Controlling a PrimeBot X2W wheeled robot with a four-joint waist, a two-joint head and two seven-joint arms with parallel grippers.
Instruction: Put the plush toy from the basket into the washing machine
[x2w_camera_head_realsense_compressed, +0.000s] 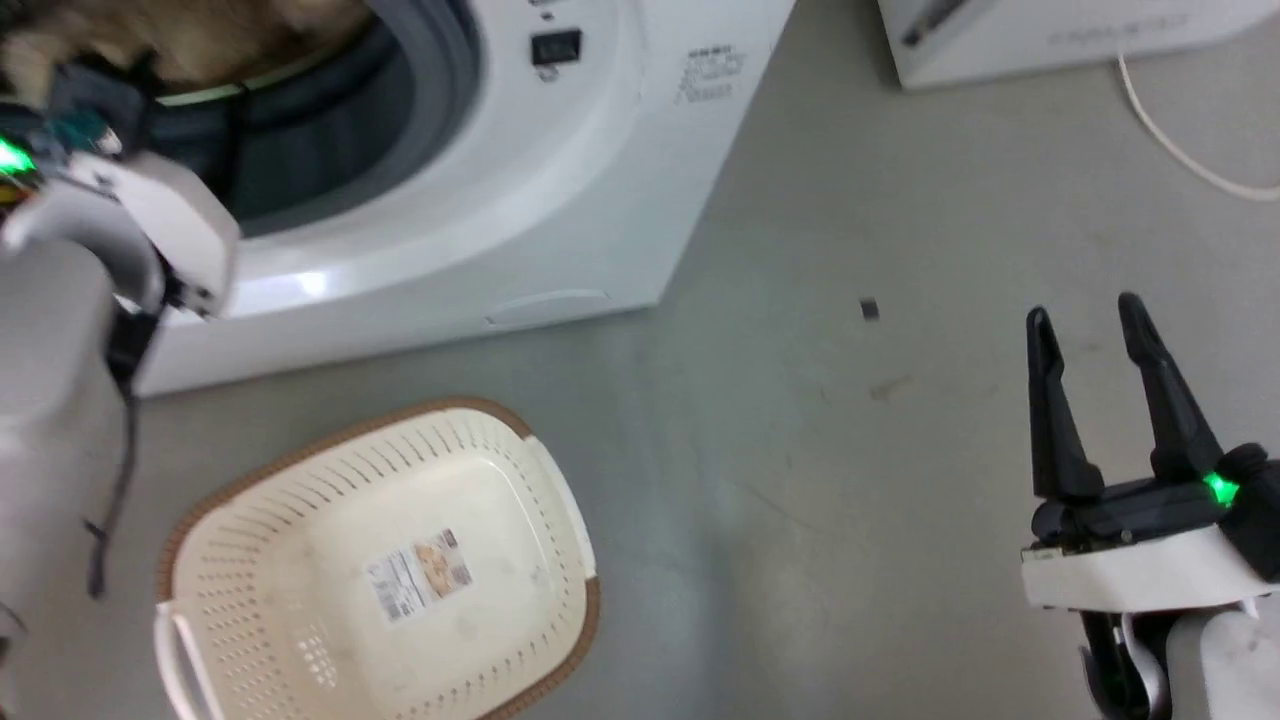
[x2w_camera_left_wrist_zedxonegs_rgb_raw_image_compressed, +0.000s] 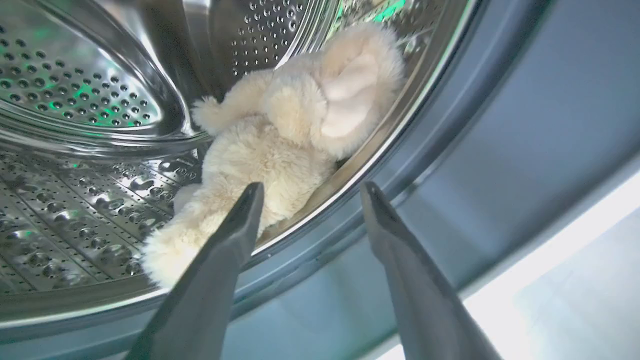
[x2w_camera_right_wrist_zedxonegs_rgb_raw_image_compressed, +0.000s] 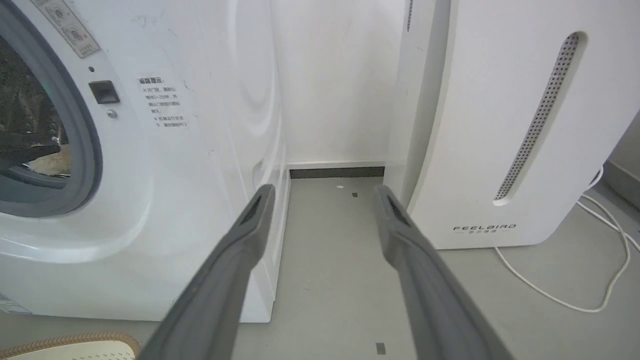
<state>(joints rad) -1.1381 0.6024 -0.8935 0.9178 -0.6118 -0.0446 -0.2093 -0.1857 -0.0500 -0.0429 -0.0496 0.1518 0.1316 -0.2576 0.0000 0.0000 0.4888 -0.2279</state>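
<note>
Left wrist view: the left hand (x2w_camera_left_wrist_zedxonegs_rgb_raw_image_compressed: 312, 187), released, faces the toy (x2w_camera_left_wrist_zedxonegs_rgb_raw_image_compressed: 270, 150) lying just ahead inside the washer (x2w_camera_left_wrist_zedxonegs_rgb_raw_image_compressed: 75, 90). The right hand (x2w_camera_head_realsense_compressed: 1084, 307) is spread, empty.

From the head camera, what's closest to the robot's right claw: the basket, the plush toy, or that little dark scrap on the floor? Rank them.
From the right gripper:
1. Dark scrap, on the floor just to its left.
2. Basket, on the floor farther left.
3. Plush toy, farthest, upper left inside the washing machine.
</note>
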